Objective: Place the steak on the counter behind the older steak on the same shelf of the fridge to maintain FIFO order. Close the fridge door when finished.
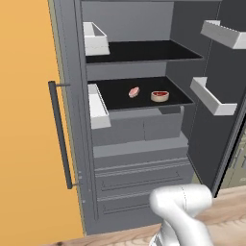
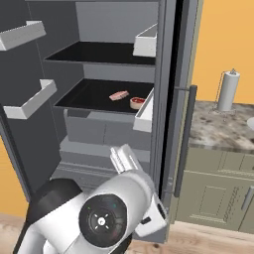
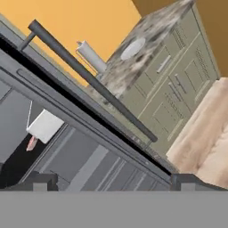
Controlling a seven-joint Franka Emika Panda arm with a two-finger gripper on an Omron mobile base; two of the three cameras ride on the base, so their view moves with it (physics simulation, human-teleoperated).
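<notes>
- The gripper (image 3: 111, 180) sits low in front of the fridge (image 1: 139, 158), its two dark fingertips (image 3: 39, 181) set wide apart with nothing between them. The jaws are open and empty.
- The hand camera looks rolled, across the lower fridge front towards the tabletop (image 3: 133, 67) beside it, where a paper towel roll (image 3: 92, 56) and a pale plate (image 3: 132, 48) stand.
- Just beyond, the fridge's lower drawers (image 1: 139, 185) are shut; both doors stand swung open with white door bins (image 1: 211, 96) on them.
- Farther in, on the lower shelf (image 1: 115, 93), the steak (image 1: 134, 92) lies beside the older steak (image 1: 160, 96), near it but not touching.
- From the right base camera the steak (image 2: 119, 95) appears slightly deeper on the shelf than the older steak (image 2: 137, 102), which sits nearer the front edge. Judgement: placement looks complete or very nearly so.
- The upper shelf (image 1: 144, 50) is bare apart from a white bin (image 1: 94, 38) at its side.
- Step in hand, as judged: closing the door. To do it well, keep the arm clear of the shelf and bins, contact each open door on its outer face or edge, and push in a steady arc until it seats.
- Risk: a fast swing could jolt the two steaks out of order.
</notes>
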